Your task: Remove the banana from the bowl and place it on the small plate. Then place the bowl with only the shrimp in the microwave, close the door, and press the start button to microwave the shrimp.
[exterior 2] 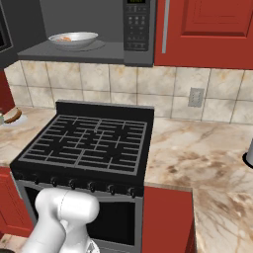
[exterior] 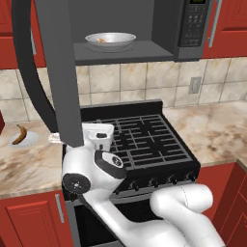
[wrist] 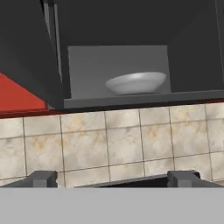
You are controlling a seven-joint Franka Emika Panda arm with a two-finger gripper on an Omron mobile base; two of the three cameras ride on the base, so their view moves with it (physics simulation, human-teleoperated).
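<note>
The silver bowl [exterior: 110, 39] [exterior 2: 73, 39] [wrist: 136, 83] sits inside the open microwave [exterior: 193, 29] [exterior 2: 136, 24], with the orange shrimp [exterior: 101, 40] [exterior 2: 64, 38] in it. The microwave door [exterior: 60, 72] stands swung out toward me, its curved handle [exterior: 26, 62] on the left. The banana [exterior: 20, 134] [exterior 2: 12, 117] lies on the small plate [exterior: 30, 140] on the left counter. My gripper [wrist: 113, 181] is open and holds nothing, low over the stove and below the door's bottom edge, facing the tiled wall under the microwave. Its white hand [exterior: 98, 136] sits just right of the door.
A black gas stove [exterior: 140, 140] [exterior 2: 84, 143] lies under the microwave. Marble counters run on both sides, and red cabinets flank the microwave. A wall outlet [exterior: 195, 85] [exterior 2: 196, 97] is on the tiles. A grey object [exterior 2: 248, 153] stands at the far right counter edge.
</note>
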